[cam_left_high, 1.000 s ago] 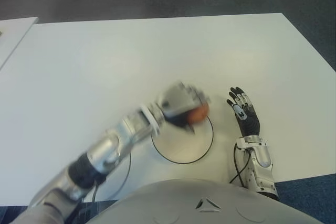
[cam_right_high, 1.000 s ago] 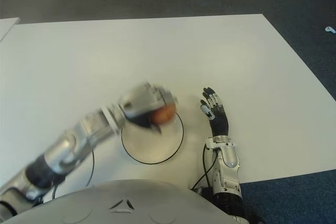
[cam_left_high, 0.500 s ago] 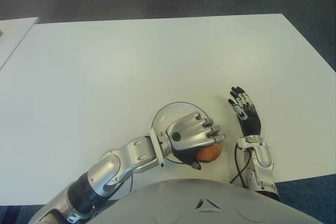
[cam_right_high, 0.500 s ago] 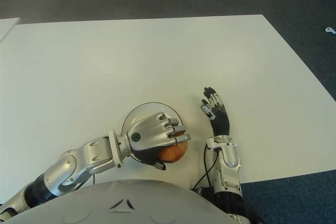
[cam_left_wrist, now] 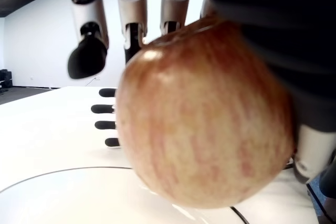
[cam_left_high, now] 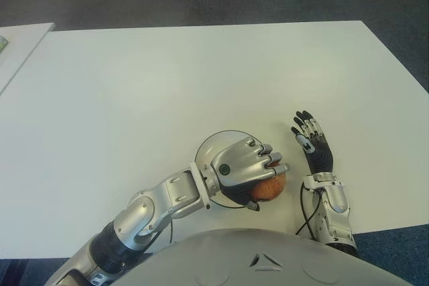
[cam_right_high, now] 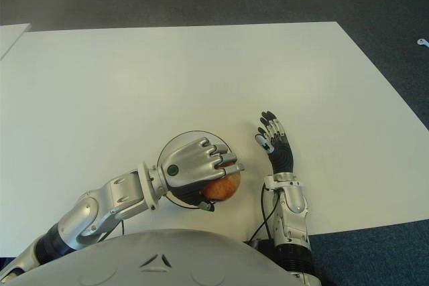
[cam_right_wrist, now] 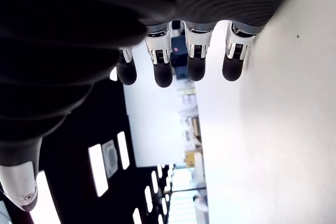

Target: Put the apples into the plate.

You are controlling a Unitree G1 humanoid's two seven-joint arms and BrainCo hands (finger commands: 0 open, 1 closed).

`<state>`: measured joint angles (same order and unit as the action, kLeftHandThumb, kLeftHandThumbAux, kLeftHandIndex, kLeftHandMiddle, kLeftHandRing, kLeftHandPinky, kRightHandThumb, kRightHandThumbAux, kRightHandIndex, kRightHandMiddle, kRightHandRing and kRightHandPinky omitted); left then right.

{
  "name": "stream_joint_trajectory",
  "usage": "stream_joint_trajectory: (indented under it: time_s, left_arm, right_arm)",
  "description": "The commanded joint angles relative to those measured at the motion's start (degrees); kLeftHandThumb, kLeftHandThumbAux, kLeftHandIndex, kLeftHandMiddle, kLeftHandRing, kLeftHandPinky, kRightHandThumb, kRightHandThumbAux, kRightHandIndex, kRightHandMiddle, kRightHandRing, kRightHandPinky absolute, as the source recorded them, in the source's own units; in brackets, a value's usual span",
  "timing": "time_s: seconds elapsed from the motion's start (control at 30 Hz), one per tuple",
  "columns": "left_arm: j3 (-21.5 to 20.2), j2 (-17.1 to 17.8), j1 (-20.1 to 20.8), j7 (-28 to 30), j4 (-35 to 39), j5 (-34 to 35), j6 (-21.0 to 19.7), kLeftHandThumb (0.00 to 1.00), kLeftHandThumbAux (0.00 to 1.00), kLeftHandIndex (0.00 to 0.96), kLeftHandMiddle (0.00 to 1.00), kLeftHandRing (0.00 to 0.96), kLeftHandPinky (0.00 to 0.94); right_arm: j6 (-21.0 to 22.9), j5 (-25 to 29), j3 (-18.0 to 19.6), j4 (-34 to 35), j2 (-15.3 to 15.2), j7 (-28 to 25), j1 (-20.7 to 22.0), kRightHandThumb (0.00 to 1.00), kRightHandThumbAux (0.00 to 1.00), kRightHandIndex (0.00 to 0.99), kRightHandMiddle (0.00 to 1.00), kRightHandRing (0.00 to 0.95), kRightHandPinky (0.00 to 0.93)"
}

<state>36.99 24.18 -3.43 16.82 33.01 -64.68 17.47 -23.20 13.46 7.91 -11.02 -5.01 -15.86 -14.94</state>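
While your desk [cam_left_high: 134,85] carries one plate [cam_left_high: 213,144], your left hand [cam_left_high: 242,169] hovers at its near right rim, fingers wrapped around the one apple [cam_left_high: 269,189]. Your right hand [cam_left_high: 314,147] shows just right, fingers spread and empty. Release here and the apple could land on the rim and roll off.
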Motion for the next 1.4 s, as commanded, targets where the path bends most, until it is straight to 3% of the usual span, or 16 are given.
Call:
stream_joint_trajectory:
  time_s: [0.03,0.6,0.93,1.1,1.4]
  left_arm:
    - [-1.0,-0.5,-0.1,2.0,0.6,0.1,0.0,0.716,0.699,0.443,0.854,0.867,0.869]
    - [-3.3,0.0,0.7,4.5,2.0,-1.0,0.9,0.710,0.702,0.442,0.855,0.866,0.857]
    - [-5.5,0.1,1.8,10.5,4.3,-0.7,0.5,0.711,0.702,0.442,0.859,0.861,0.859]
    - [-6.3,1.1,1.5,9.8,3.3,-1.5,1.5,0.713,0.702,0.442,0.858,0.857,0.847]
    - [-7.1,1.3,1.8,13.6,1.8,-2.6,0.5,0.719,0.700,0.443,0.846,0.843,0.840]
  right_arm:
    - [1.7,-0.7,-0.2,-1.6,0.3,0.3,-1.4,0.165,0.585,0.081,0.104,0.052,0.006]
    - [2.0,-0.4,-0.1,-1.3,0.2,0.2,-1.8,0.154,0.586,0.079,0.092,0.045,0.018]
    - [2.4,0.9,0.1,-0.6,0.2,-0.6,-2.1,0.164,0.570,0.088,0.097,0.050,0.041]
    - [2.3,1.3,0.2,-0.3,0.6,-0.6,-2.2,0.188,0.541,0.106,0.119,0.062,0.051]
    - [2.1,0.6,0.2,0.0,0.9,0.4,-2.3,0.213,0.517,0.114,0.129,0.059,0.033]
